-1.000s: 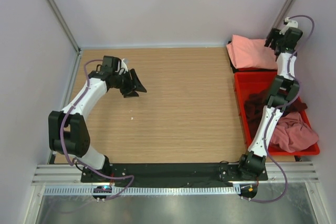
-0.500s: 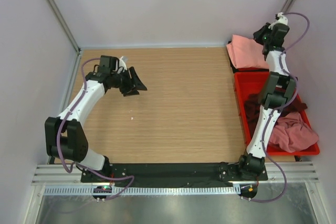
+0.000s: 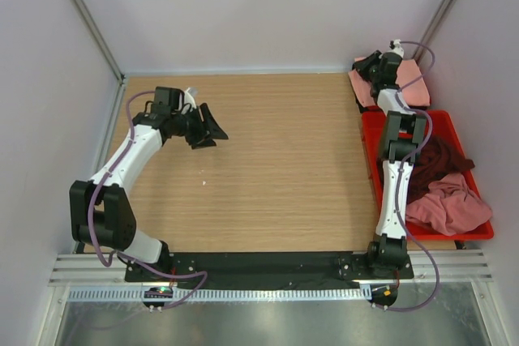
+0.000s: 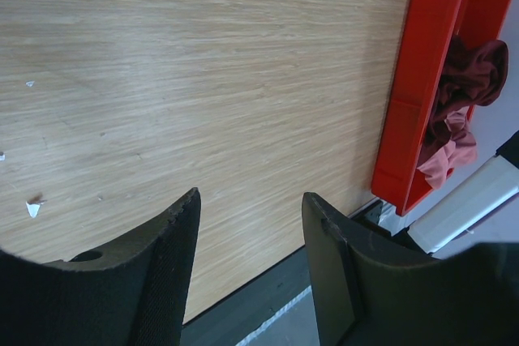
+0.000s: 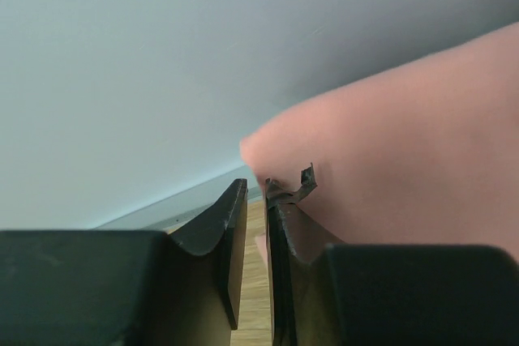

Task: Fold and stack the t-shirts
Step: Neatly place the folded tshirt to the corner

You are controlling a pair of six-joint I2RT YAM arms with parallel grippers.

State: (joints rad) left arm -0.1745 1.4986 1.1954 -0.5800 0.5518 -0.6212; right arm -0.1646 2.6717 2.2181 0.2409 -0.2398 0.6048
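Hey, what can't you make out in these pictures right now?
Right wrist view: whether the right end effector, nearly closed, pinches the salmon-pink shirt; too close, blurred.
Top view: the right arm covers part of that shirt and the red bin.
Top view: anything under the bunched maroon shirt and dusty pink shirt.

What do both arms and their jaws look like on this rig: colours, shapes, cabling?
The left arm and right arm both have white link shells and black joint housings. A purple cable loops loosely outside each arm. The jaws are matte black, broad tapering blades with finely textured inner faces. Both bases are fixed to a black mounting plate. No markings are legible.
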